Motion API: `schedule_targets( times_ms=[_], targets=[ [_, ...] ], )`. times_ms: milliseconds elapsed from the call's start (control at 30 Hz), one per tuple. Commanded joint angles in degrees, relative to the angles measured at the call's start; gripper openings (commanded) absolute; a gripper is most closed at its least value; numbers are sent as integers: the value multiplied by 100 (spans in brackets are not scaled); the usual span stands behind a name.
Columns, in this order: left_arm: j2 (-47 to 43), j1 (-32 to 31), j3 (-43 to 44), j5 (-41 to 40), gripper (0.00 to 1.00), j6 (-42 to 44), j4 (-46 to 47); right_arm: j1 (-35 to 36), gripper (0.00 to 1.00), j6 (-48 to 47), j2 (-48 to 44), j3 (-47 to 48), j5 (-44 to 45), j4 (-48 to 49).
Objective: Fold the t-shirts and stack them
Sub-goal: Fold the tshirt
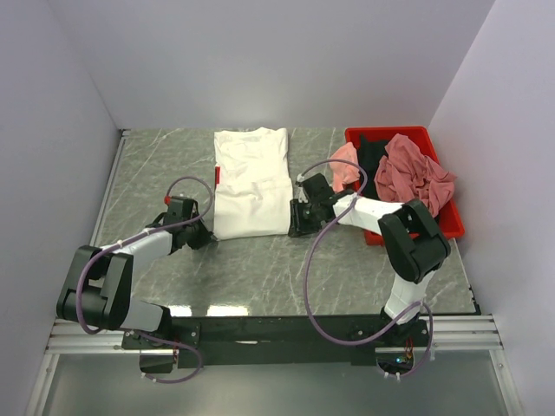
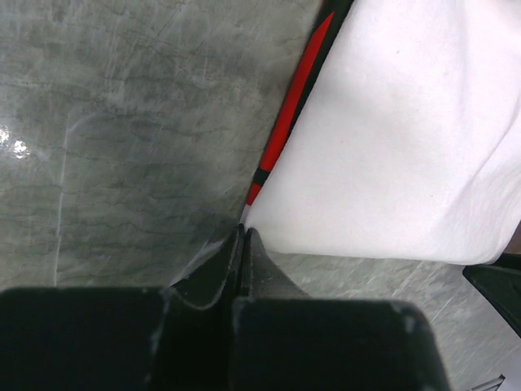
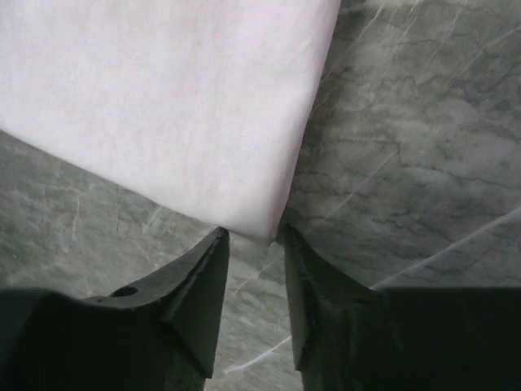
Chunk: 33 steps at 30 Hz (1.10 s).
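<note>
A white shirt [image 1: 251, 178] lies folded flat in the middle of the desk [image 1: 156, 165], reaching toward the far edge. A red stripe [image 2: 289, 106] peeks out along its left side. The left gripper [image 2: 242, 236] sits at the shirt's near left corner, jaws pressed together. I cannot tell if any cloth is pinched. The right gripper [image 3: 252, 235] sits at the near right corner, jaws apart, with the corner between them. A red bin [image 1: 390, 133] by the far right corner holds a pink shirt [image 1: 344, 165], a black shirt [image 1: 373, 156] and a rose shirt [image 1: 421, 173].
</note>
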Motion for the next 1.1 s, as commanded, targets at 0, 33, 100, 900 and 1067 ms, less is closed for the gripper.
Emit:
schedule_targets(
  times_ms=[0,33,100,900,1067],
  targets=[
    [-135,3,-30,-178,1,103,-65,46,39,-152,193,280,11,180],
    [-126,-6,-21,-187,1,103,-100,46,30,-187,220,316,-76,145],
    [-134,3,-4,-205,1,51,-127,64,17,-204,229,334,-156,118],
    [-4765,-6,277,-1233,1,-583,-2693,468,0,-758,-2670,52,-2352,-2245],
    [-5188,-6,698,-1373,1,-600,-3132,503,0,-583,-3137,-27,-3161,-2263]
  ],
)
